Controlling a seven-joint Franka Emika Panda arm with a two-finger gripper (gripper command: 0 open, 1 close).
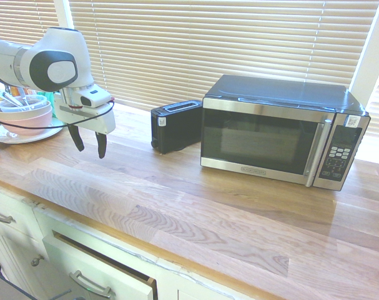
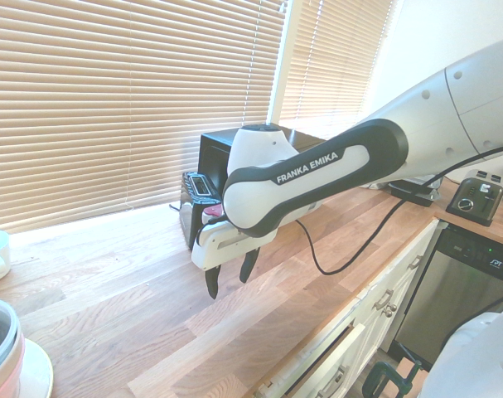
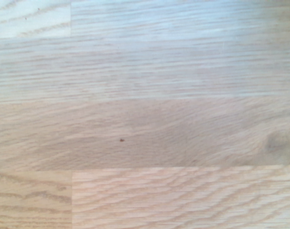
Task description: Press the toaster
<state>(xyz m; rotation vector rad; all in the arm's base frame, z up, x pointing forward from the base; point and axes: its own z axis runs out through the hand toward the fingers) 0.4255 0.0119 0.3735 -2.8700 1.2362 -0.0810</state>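
Microwave of steel and black glass (image 1: pixel 283 132) stands farthest from the white two-finger gripper (image 1: pixel 88 144), the small black boxy slot toaster (image 1: pixel 175 125) nearer beside it — approach step, I judge — fingers spread, empty, over bare wooden counter (image 3: pixel 145 114); next: cross and descend onto its lever.

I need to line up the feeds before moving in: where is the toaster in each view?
First exterior view: the toaster is mid-frame, just left of the microwave.
Second exterior view: toaster left of centre, partly behind the arm.
Wrist view: not in it, only the wooden countertop.
Shared landmark: the microwave.
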